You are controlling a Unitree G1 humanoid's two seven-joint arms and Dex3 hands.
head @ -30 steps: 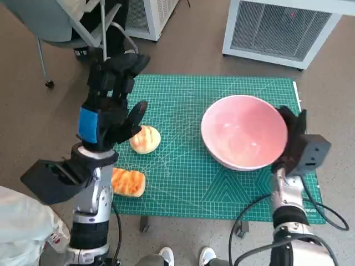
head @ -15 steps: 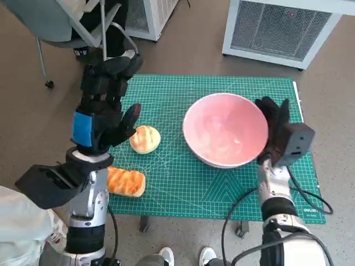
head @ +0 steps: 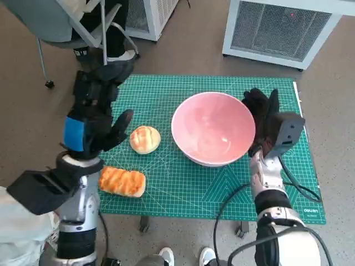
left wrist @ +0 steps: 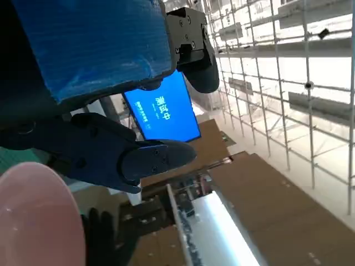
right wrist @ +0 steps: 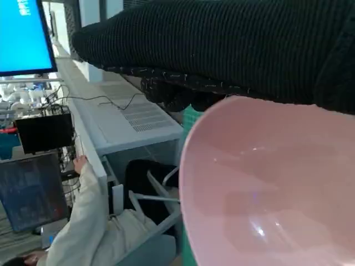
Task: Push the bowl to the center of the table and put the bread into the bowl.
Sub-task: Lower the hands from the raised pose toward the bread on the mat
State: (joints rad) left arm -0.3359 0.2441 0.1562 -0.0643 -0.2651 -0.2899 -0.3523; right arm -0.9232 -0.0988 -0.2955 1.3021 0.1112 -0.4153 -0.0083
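Your right hand (head: 263, 119) presses flat, fingers apart, against the bowl (head: 213, 128), which sits near mat (head: 166, 188) centre. Your left hand (head: 94, 119) hovers open above the table's left; bun (head: 145, 139) and loaf (head: 122, 181) lie just beside it.

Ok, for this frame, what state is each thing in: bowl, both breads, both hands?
pink bowl: upright, empty, on the mat
round bun: on the mat, outside the bowl
long bread: lying near the mat's edge
left hand: raised, holds nothing
right hand: against the bowl's side

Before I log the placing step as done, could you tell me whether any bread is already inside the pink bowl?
No, the pink bowl holds nothing, and both the round bun and the long loaf lie on the green mat beside it.
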